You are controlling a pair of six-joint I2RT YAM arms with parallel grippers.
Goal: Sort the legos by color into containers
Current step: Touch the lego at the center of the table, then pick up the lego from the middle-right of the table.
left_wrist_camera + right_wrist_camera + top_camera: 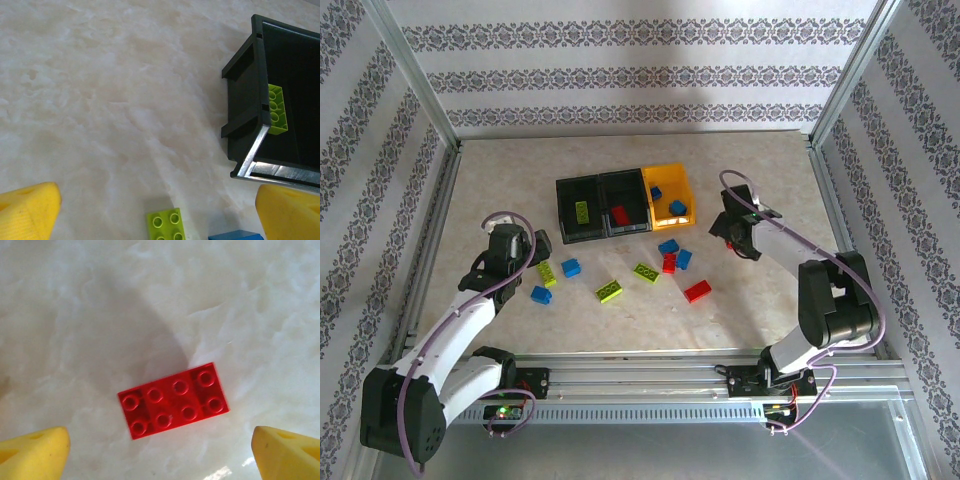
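Observation:
Three joined containers stand mid-table: a black bin [578, 212] holding a green lego [277, 110], a black bin [623, 205] with a red one, and a yellow bin [670, 195] with blue ones. Loose legos lie in front of the bins: green [547, 273], [610, 290], [645, 272], blue [571, 267], [540, 294], [668, 246], red [668, 263], [697, 291]. My left gripper [533, 247] [157, 200] is open above a green lego [165, 225], left of the bins. My right gripper [733, 233] [160, 440] is open and empty, with a red eight-stud lego [173, 401] below it.
An aluminium frame and patterned walls enclose the marble-look table [750, 300]. The black bin's corner [245, 125] stands close on the right of my left gripper. A blue lego [235, 235] lies beside the green one under it.

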